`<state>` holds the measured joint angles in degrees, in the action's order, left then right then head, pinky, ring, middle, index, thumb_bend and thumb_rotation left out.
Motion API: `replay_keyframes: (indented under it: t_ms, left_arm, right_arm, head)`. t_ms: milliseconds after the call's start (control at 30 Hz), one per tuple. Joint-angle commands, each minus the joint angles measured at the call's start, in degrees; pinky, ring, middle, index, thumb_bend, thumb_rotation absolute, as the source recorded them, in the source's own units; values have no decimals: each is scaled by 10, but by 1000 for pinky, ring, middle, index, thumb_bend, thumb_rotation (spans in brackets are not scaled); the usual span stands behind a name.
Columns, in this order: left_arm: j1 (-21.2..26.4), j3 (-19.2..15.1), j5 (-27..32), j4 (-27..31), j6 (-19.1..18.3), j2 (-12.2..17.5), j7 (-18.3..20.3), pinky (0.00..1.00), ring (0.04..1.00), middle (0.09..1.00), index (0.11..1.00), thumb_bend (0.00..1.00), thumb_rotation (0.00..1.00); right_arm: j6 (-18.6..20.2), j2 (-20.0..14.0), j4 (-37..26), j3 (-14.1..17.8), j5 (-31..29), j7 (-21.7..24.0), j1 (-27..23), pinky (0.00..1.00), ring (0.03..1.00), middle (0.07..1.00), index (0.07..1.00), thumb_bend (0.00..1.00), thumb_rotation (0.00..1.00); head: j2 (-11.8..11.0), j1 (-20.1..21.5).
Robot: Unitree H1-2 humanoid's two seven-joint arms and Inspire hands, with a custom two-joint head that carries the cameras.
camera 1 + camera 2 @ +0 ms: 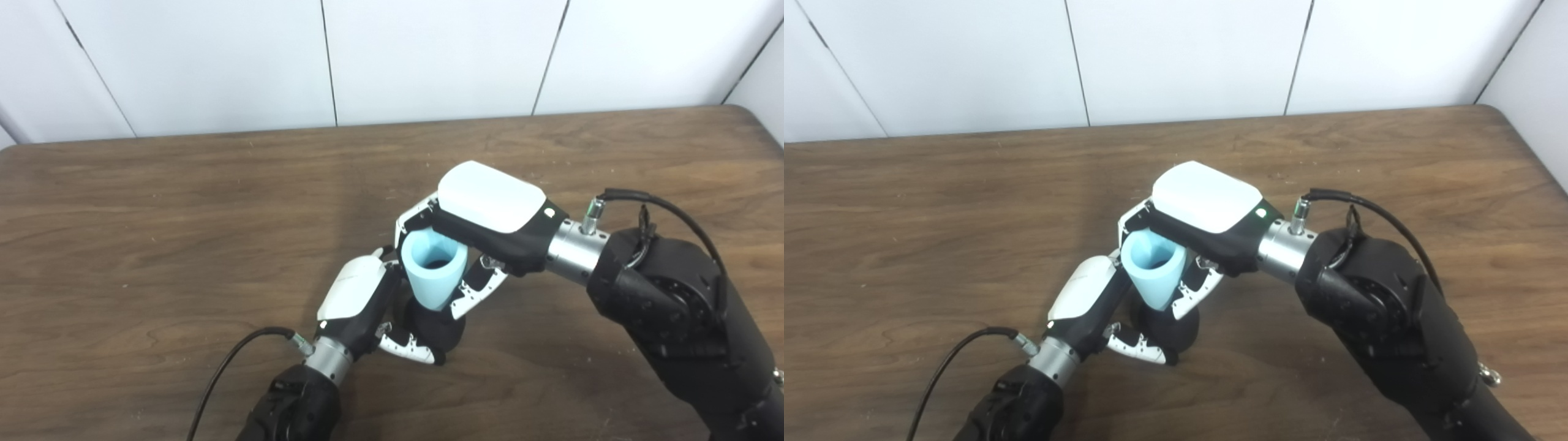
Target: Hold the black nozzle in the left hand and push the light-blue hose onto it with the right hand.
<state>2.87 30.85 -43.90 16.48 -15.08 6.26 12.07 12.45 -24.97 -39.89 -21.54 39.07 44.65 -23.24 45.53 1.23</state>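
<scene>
Where the dark cable (pixel 226 364) trails in from the lower left, we meet the left robot hand (pixel 361 300), its white back toward us and its fingers (pixel 407 349) curled round the black nozzle (pixel 435 327), which it holds low, just over the wooden tabletop (pixel 153 245). The right eye view shows a little more of the nozzle's rounded black body beside those fingers; the left eye view shows more of the white fingertips wrapping under it. Whether the nozzle touches the tabletop we cannot tell.

Directly above the nozzle stands the light-blue hose (pixel 433 269), a short, thick, matte tube, tilted a little, its open mouth facing up at us and its lower end meeting the nozzle's top. How far it sits over the nozzle is hidden.

To the right, the right robot hand (pixel 490 214) reaches in level from the side, closed on the hose, fingers on both sides of it. A small green light on its wrist shows in both eye views.
</scene>
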Motion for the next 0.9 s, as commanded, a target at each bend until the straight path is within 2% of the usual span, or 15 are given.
replay_keyframes:
  t_ms: [0, 167, 567, 867]
  left_arm:
    - [-17, 13, 5, -20, -21, 4, 44, 976, 688, 514, 464, 519, 0]
    - [-16, 13, 4, -18, -23, 5, 46, 978, 689, 517, 462, 519, 0]
    - [-17, 13, 2, -15, -26, 5, 49, 979, 681, 521, 459, 518, 0]
    - [-15, 11, 3, -11, -27, 5, 52, 979, 680, 515, 464, 519, 0]
  right_arm:
    - [-9, -14, 19, -9, 10, 23, 7, 346, 422, 493, 497, 501, 0]
    - [4, -16, 30, 1, -10, 22, 5, 325, 432, 498, 497, 500, 0]
    - [96, -8, 16, 25, -42, 17, 13, 310, 432, 519, 506, 497, 0]
    - [95, -1, 19, 49, -51, -40, 58, 336, 432, 497, 482, 501, 0]
  head:
    - [1, 1]
    - [2, 0]
    - [4, 0]
    - [5, -1]
